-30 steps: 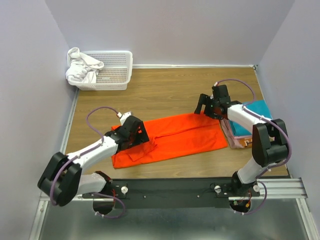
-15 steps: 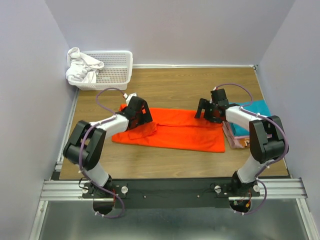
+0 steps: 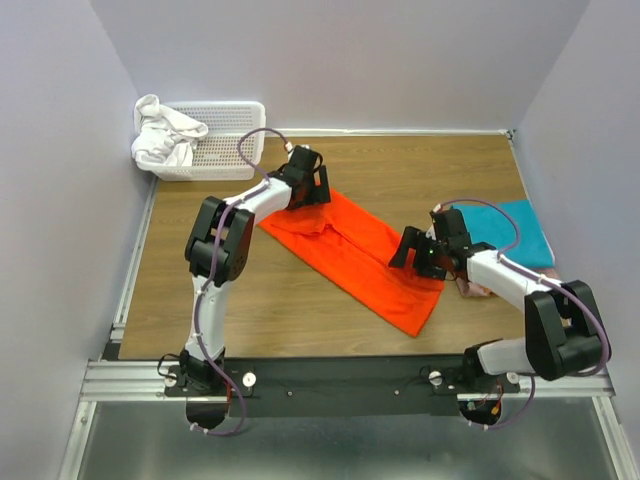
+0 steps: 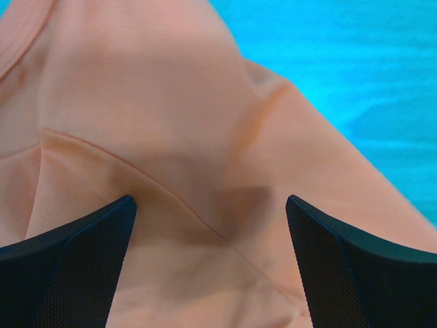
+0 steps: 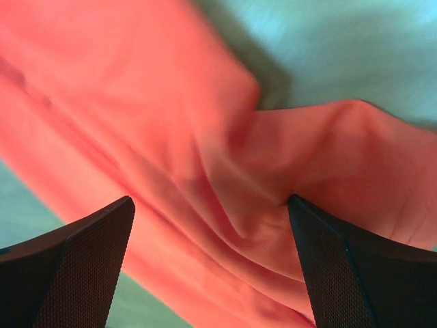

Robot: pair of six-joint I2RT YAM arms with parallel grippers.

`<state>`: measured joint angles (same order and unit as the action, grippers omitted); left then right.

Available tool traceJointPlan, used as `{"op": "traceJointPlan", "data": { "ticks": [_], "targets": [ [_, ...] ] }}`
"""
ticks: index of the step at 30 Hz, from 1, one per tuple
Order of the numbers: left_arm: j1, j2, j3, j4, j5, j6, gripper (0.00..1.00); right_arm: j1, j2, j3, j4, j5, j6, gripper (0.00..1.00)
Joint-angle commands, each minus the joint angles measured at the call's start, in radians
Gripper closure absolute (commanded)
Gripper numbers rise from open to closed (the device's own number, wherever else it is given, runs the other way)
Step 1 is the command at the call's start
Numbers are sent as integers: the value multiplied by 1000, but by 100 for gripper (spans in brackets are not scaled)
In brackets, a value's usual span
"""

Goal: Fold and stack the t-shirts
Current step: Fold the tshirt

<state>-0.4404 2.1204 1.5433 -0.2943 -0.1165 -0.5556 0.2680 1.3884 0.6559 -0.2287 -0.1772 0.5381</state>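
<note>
Orange t-shirt point(image 3: 355, 245) is lying diagonally across the surface point(image 3: 250, 300); left jaws are gaping wide over its far end, right jaws gaping wide near its near end, gripping nothing.

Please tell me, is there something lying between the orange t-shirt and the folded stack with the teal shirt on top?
No object lies on the wood there. Only the right arm crosses that gap, with the right tool at the edge of the orange t-shirt, near the teal shirt on the stack.
</note>
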Motion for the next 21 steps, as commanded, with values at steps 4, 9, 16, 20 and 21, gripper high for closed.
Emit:
{"op": "traceJointPlan", "data": {
  "ticks": [4,9,16,20,21],
  "targets": [
    [3,180,238,-137,168,48,2,143,-83,-131,-43,-87,101,0],
    [-6,233,314,-140,218,45,2,292,-130,-150,-44,-87,174,0],
    [-24,320,449,-154,264,5,2,439,-134,-141,-24,-131,244,0],
    [-38,375,547,-157,294,-29,2,465,-88,-139,12,-206,223,0],
    [-40,386,587,-158,305,-39,2,473,-72,-137,35,-221,220,0]
  ]
}}
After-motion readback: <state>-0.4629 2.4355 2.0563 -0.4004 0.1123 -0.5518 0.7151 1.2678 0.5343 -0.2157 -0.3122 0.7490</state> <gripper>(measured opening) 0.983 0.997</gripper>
